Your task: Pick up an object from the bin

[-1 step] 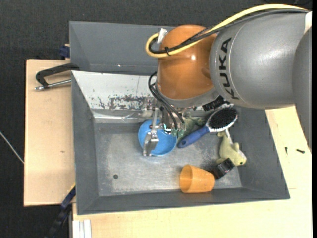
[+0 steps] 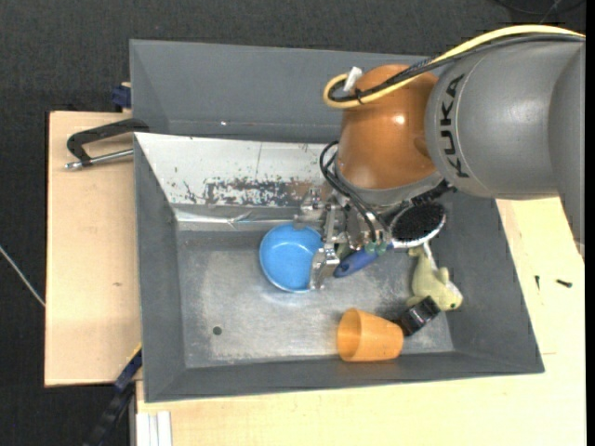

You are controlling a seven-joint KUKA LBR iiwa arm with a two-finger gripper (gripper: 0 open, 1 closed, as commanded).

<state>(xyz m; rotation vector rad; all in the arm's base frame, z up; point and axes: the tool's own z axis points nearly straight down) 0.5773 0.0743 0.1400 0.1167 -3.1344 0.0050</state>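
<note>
The arm (image 2: 521, 110) is cut off by the right edge. It hides the back right corner of the bin (image 2: 153, 277) and the top of a black brush (image 2: 418, 223). The gripper (image 2: 330, 249) covers the right rim of a blue cup (image 2: 286, 256) and part of the brush's blue handle.

Grey arm (image 2: 521, 110) lettered KUKA, glossy orange wrist cover (image 2: 386, 133), yellow cable (image 2: 502, 33).
</note>
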